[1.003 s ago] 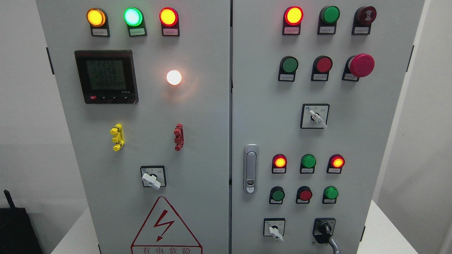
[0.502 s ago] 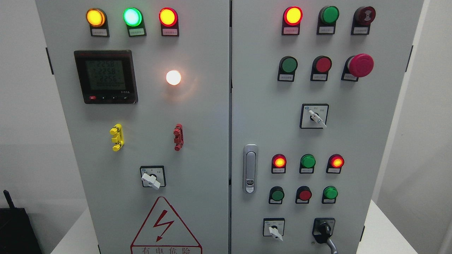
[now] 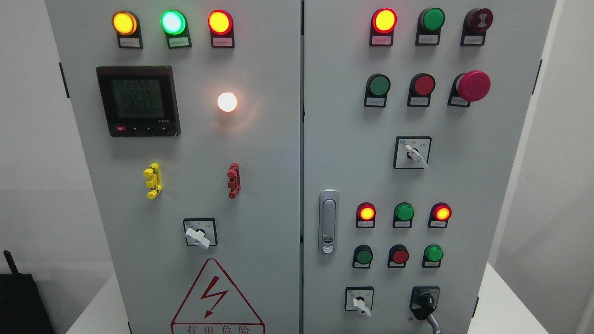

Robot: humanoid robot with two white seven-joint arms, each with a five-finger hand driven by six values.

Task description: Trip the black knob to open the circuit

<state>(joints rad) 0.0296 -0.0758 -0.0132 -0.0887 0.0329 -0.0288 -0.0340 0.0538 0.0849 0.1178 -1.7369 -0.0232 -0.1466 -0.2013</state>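
Hands: neither one is in frame, so I cannot tell how open they are or whether they hold anything. That also means I have no hand to place things against; positions below go by the cabinet (image 3: 278, 185) until a hand shows.

Target is the black knob (image 3: 425, 301), bottom right corner of the right door. It sits on a black square plate, with a grey cable (image 3: 435, 324) dropping from just under it and out of the bottom edge. Just beside it, toward the door's middle, is a white-handled selector switch (image 3: 359, 304). Don't confuse the two.

Step in hand, as I judge it: pre-reach. Nothing touches the knob, and the lamps are lit, e.g. the red lamp (image 3: 366, 212) above the knob's row, so the circuit reads as live, not yet tripped.

Next move calls for:
- bringing a hand in low, likely the right one since the knob is on that side
- fingers closing around the knob body, clear of the cable
- a turn; which direction I cannot tell, the markings are too small

Risk: bumping the selector switch next door.
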